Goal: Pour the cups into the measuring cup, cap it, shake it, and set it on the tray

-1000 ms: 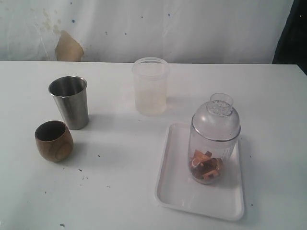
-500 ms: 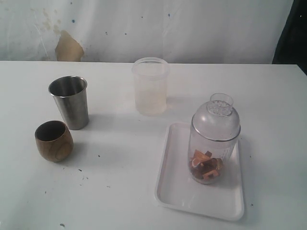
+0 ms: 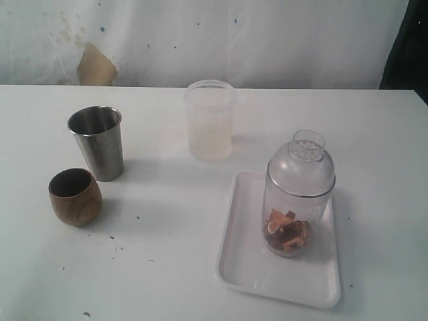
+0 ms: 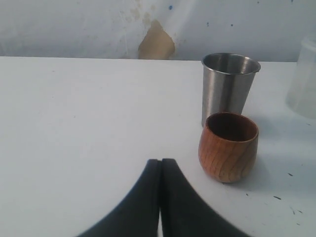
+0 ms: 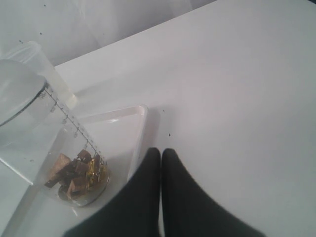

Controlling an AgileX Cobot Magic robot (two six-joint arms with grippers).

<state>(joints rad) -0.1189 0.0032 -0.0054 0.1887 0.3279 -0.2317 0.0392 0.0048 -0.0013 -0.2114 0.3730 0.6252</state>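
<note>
The clear measuring cup stands upright on the white tray, capped with a domed clear lid, brown and orange pieces at its bottom. It also shows in the right wrist view, measuring cup on the tray. At the left stand the steel tumbler and the brown wooden cup, both upright. My left gripper is shut and empty, beside the wooden cup and steel tumbler. My right gripper is shut and empty at the tray's edge. Neither arm shows in the exterior view.
A frosted translucent tub stands at the back middle, behind the tray; it also shows as the tub in the right wrist view. The white table runs to a stained white wall at the back.
</note>
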